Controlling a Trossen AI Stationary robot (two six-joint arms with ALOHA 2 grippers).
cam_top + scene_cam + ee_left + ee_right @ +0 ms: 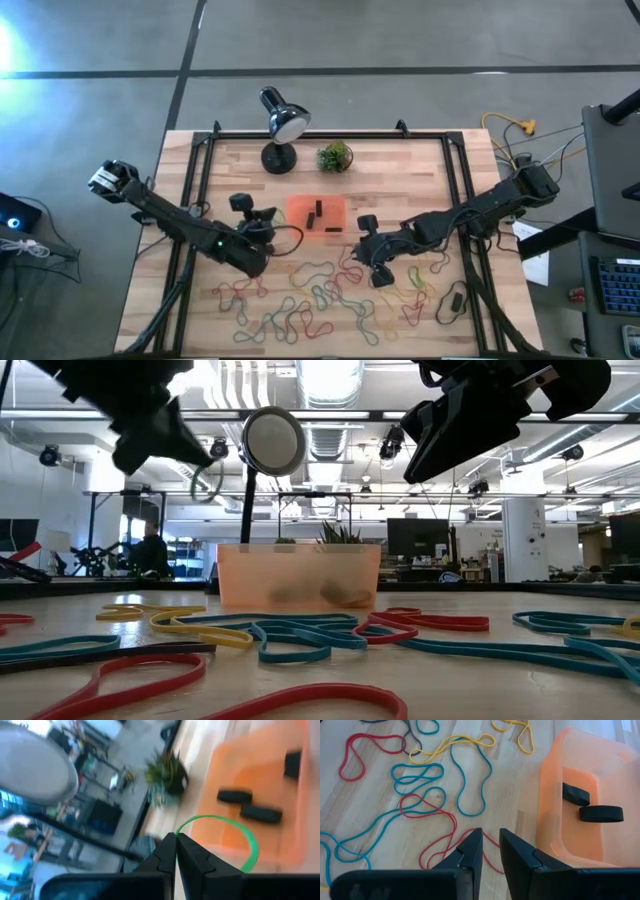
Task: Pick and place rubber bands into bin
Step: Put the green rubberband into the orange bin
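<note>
Many rubber bands point(320, 300) in red, teal, yellow and green lie loose on the near half of the wooden table, also in the low view point(290, 635) and the right wrist view point(420, 785). The orange bin point(300, 208) stands mid-table with black bands point(600, 813) lying in it. My left gripper point(176, 841) hovers just left of the bin point(250, 765), shut on a green rubber band point(225, 820). My right gripper point(490, 842) hangs right of the bin point(555, 795), above the bands, its fingers a narrow gap apart with nothing between them. My left gripper pinches the green band at one end of its loop point(181, 831) between its two fingertips. The fingers come from the table's left, slanting slightly down toward the bin. The band stands out beyond the tips as an open arc, lifted clear of the table, reaching over the bin's rim.
A black desk lamp point(283, 125) and a small green potted plant point(334, 156) stand behind the bin near the far edge. Black frame rails run along both table sides. A small black object point(455, 300) lies at the near right.
</note>
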